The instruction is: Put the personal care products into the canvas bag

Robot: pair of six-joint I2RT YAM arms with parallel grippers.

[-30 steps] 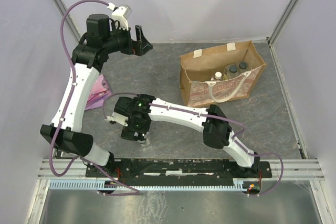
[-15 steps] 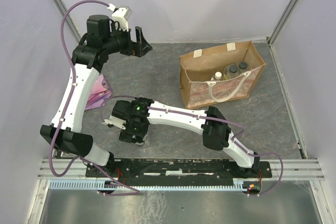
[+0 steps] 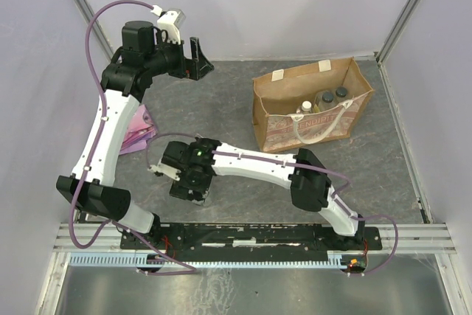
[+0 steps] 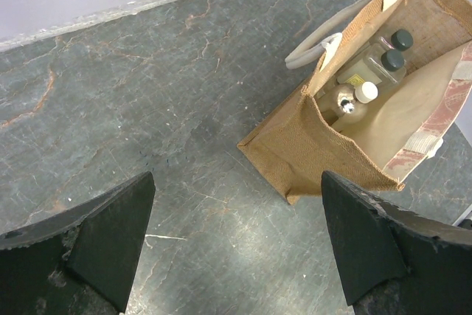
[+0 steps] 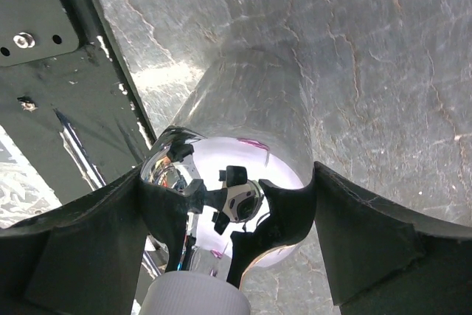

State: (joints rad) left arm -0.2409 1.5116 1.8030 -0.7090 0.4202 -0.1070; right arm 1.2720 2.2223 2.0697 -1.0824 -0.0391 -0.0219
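A short round silvery bottle (image 5: 236, 175) with a white cap (image 5: 193, 297) stands on the table near the front edge. My right gripper (image 3: 189, 181) (image 5: 227, 215) is shut on it, with a finger pressed on each side; the top view hides the bottle under the wrist. The canvas bag (image 3: 279, 102) (image 4: 295, 145) stands upright at the back right. In it are two clear bottles with dark caps (image 3: 325, 97) (image 4: 393, 59) and one silvery bottle with a white cap (image 3: 305, 106) (image 4: 365, 91). My left gripper (image 3: 198, 57) (image 4: 236, 241) is open and empty, held high at the back left.
A flat pink packet (image 3: 136, 130) lies at the left, partly under the left arm. The arms' black base rail (image 3: 251, 234) (image 5: 37, 27) runs just in front of the silvery bottle. Pale walls close in the table on three sides.
My right wrist shifted slightly left and then back right, staying low over the silvery bottle. The left arm and the bag have not moved.
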